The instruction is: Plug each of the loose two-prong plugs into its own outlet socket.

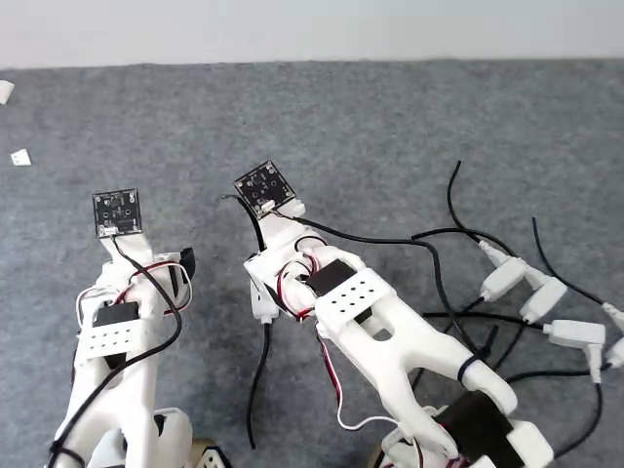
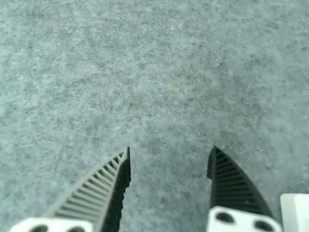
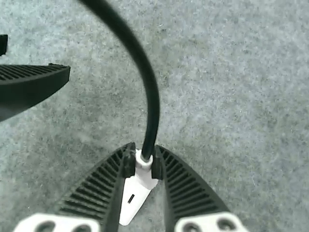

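My right gripper is shut on a white two-prong plug just above the grey carpet. The plug's black cable runs away between the fingers. In the high view this plug sits under the right arm's wrist, with its cable trailing toward the table's far side. My left gripper stands open over bare carpet, with nothing between its fingers. A black finger of the left gripper shows close beside the right one. Several white plug and socket pieces lie at the right.
Black cables loop across the carpet on the right among the white connectors. A white block edge sits beside the left gripper. Two small white scraps lie at the far left. Open carpet stretches ahead of both arms.
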`<action>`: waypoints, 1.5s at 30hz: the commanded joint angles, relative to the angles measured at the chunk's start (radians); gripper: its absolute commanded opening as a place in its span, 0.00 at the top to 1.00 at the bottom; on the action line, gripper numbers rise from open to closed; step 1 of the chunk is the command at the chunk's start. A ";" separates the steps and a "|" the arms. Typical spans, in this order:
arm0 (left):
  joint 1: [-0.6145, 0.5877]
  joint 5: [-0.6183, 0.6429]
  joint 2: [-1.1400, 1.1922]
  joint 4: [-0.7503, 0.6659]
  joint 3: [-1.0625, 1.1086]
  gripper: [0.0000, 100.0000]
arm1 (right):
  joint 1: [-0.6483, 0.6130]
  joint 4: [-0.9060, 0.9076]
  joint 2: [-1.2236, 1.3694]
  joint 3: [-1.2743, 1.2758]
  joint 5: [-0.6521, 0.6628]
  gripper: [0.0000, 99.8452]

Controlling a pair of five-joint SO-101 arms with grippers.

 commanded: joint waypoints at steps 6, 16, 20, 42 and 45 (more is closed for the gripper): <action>-0.008 0.008 -0.023 -0.028 -0.013 0.75 | 0.016 -0.012 -0.007 -0.084 0.014 0.99; -0.008 0.008 -0.023 -0.028 -0.013 0.75 | 0.015 -0.001 0.002 -0.095 0.014 0.99; -0.008 0.008 -0.023 -0.028 -0.013 0.75 | -0.002 -0.004 0.002 -0.064 0.014 0.99; -0.037 0.008 -0.023 -0.029 -0.013 0.75 | -0.013 0.005 0.002 -0.023 0.015 0.99; -0.037 0.008 -0.023 -0.029 -0.013 0.75 | -0.013 -0.021 0.002 -0.023 0.015 0.99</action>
